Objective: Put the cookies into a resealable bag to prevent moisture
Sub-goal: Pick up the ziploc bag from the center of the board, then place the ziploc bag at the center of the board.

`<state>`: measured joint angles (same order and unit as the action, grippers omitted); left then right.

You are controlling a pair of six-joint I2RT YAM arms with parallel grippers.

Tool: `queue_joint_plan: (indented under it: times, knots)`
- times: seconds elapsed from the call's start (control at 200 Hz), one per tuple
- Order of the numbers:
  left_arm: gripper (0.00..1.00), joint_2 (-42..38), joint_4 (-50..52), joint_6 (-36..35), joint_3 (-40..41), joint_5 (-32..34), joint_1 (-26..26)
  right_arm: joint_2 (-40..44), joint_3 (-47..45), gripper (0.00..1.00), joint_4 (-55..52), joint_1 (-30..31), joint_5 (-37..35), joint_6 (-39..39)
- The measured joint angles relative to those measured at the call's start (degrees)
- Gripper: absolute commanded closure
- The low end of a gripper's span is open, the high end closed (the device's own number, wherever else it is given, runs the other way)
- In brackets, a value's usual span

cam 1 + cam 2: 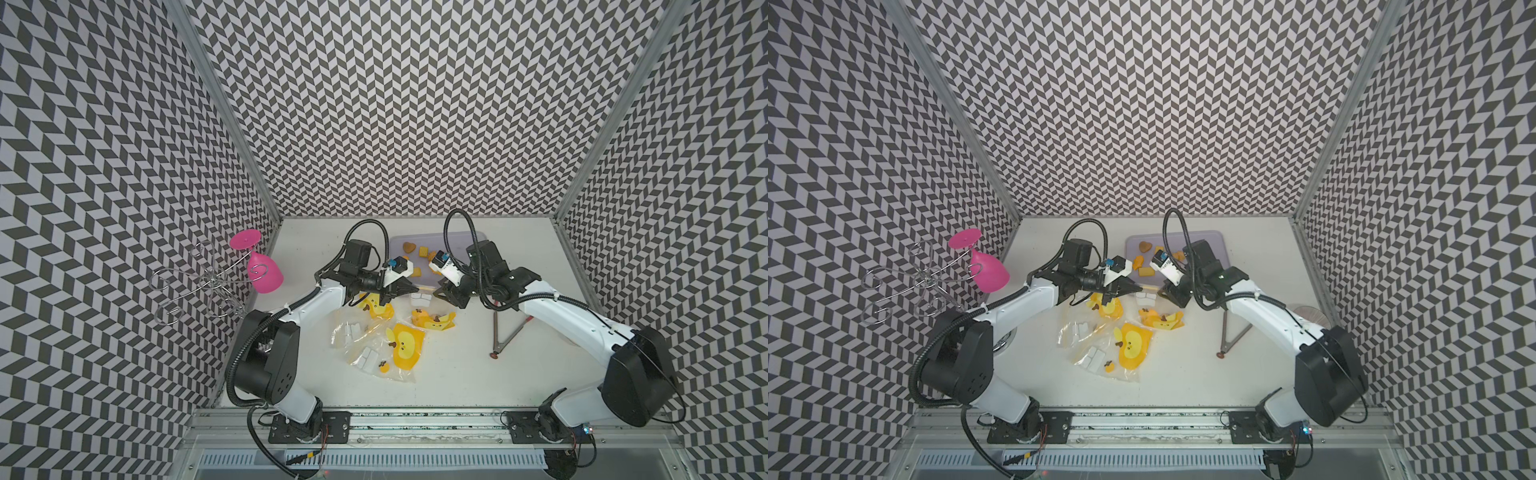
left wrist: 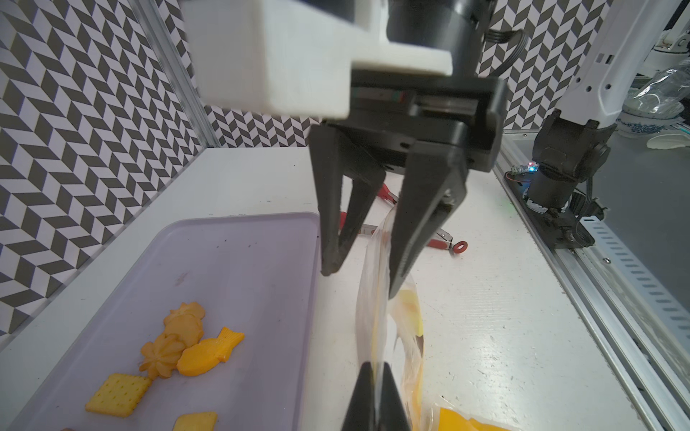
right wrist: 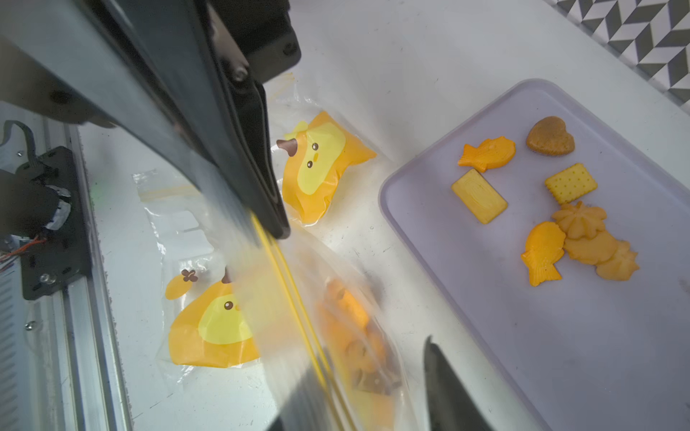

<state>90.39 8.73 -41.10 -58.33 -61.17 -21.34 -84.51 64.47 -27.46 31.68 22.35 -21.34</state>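
Several orange, yellow and brown cookies (image 1: 409,248) (image 1: 1145,247) (image 2: 209,352) (image 3: 485,153) lie on a lavender tray (image 1: 415,240) (image 1: 1208,241) (image 2: 242,261) (image 3: 560,354). Just in front of the tray a clear resealable bag (image 2: 373,317) (image 3: 358,336) hangs between both grippers, with a few cookies inside. My left gripper (image 1: 411,291) (image 1: 1136,288) (image 2: 375,367) (image 3: 276,227) is shut on the bag's top edge. My right gripper (image 1: 442,294) (image 1: 1169,296) (image 2: 362,280) (image 3: 366,373) faces it with its fingers apart, the bag's yellow zip strip running between them.
Other clear bags with yellow cartoon prints (image 1: 405,351) (image 1: 1131,347) (image 3: 317,168) lie mid-table. Red-handled tongs (image 1: 509,328) (image 2: 444,239) rest to the right. A pink glass (image 1: 264,270) hangs on a wire rack (image 1: 199,282) at the left wall.
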Motion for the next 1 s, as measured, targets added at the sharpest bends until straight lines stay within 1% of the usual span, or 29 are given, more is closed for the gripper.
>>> queue_joint_plan:
  times: [0.045, 0.085, 0.105, 0.11, 0.115, 0.125, 0.18, 0.275, 0.345, 0.395, 0.486, 0.561, 0.651, 0.726, 0.841, 1.001]
  knots:
    - [0.62, 0.00, -0.66, 1.27, 0.00, 0.24, -0.02, 0.07, -0.02, 1.00, -0.39, 0.00, -0.07, 0.35]
    - [0.37, -0.09, -2.69, 4.37, 0.09, 1.03, -0.04, 0.46, -0.31, 1.00, -0.13, 0.02, -1.14, 0.66]
    - [0.16, -0.22, -3.65, 5.95, 0.13, 1.73, -0.04, 0.79, -0.72, 1.00, 0.24, 0.02, -1.62, 1.09]
    - [0.09, -0.33, -4.17, 6.69, 0.17, 2.10, -0.04, 0.92, -0.79, 1.00, 0.33, 0.02, -1.77, 1.18]
    - [0.05, -0.42, -4.46, 7.26, 0.22, 2.27, -0.04, 1.03, -0.90, 1.00, 0.42, 0.02, -2.05, 1.25]
    - [0.02, -0.57, -5.38, 8.50, 0.39, 2.99, -0.04, 1.38, -1.20, 1.00, 0.70, 0.02, -2.67, 1.53]
    - [0.00, -2.19, -9.44, 14.32, 1.38, 6.56, -0.04, 3.72, -3.32, 1.00, 2.38, -0.02, -5.66, 3.58]
    - [0.00, -7.48, -14.43, 26.69, 2.25, 16.57, -0.04, 11.39, -8.26, 1.00, 6.97, -0.44, -13.84, 9.27]
    - [0.01, -10.80, -15.19, 33.55, 0.87, 23.93, -0.04, 17.14, -10.49, 1.00, 10.86, -1.88, -19.19, 13.09]
    - [0.00, -12.20, -14.47, 38.10, -1.49, 29.38, 0.00, 19.82, -10.47, 1.00, 13.29, -4.20, -22.40, 15.65]
    - [0.00, -12.41, -10.60, 45.42, -7.06, 37.38, 0.90, 19.93, -7.91, 1.00, 16.35, -10.12, -27.80, 18.47]
    - [0.00, -12.33, -6.80, 49.94, -9.86, 40.35, 3.08, 16.81, -5.11, 1.00, 17.94, -15.39, -31.28, 19.08]
    - [0.00, -12.66, -3.45, 53.66, -9.35, 41.68, 6.12, 11.80, -2.89, 1.00, 19.52, -20.50, -34.16, 18.73]
    - [0.00, -13.84, -0.83, 55.76, -6.38, 43.80, 7.93, 6.88, -0.96, 1.00, 19.98, -24.65, -35.26, 17.75]
    - [0.00, -16.17, 4.42, 56.89, -2.45, 46.40, 8.24, 0.61, 1.62, 1.00, 20.48, -30.27, -36.11, 16.04]
    - [0.01, -16.90, 8.61, 56.13, -1.99, 47.69, 8.61, -4.11, 1.88, 1.00, 22.32, -37.13, -36.06, 14.69]
